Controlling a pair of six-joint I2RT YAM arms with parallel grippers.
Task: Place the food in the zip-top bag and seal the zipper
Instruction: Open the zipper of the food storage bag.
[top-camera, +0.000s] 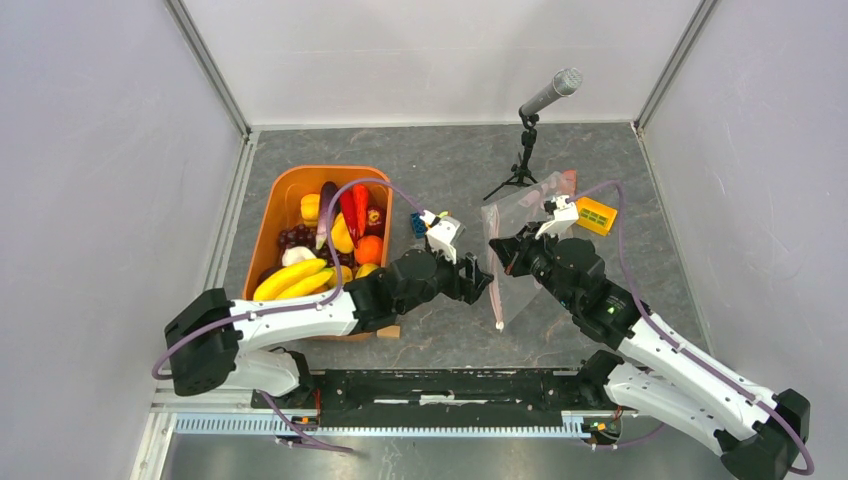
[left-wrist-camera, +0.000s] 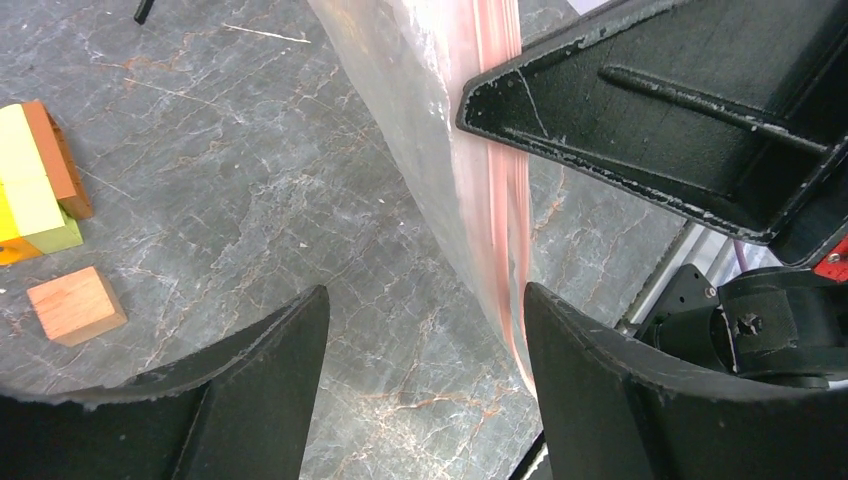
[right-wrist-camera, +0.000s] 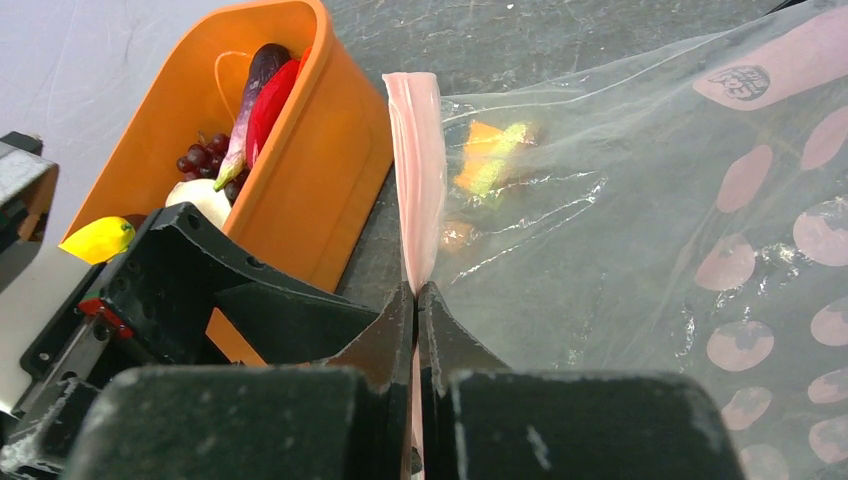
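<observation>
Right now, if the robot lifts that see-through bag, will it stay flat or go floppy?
Probably floppy: the zip-top bag looks thin and wrinkled where the right gripper pinches its zipper. It is likely light, since it looks empty. Its shiny film may be slippery, so the pinch could slide.

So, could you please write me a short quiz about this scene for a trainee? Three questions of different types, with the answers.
1. True or false: the right arm's jaws are shut on the pink zipper of the zip-top bag.
2. Where is the toy food? A) in the orange tub; B) inside the bag; C) scattered on the table.
3. Fill in the missing word: the left arm's jaws stand ___ close to the zipper.

Key: 1 true; 2 A; 3 open.
</observation>
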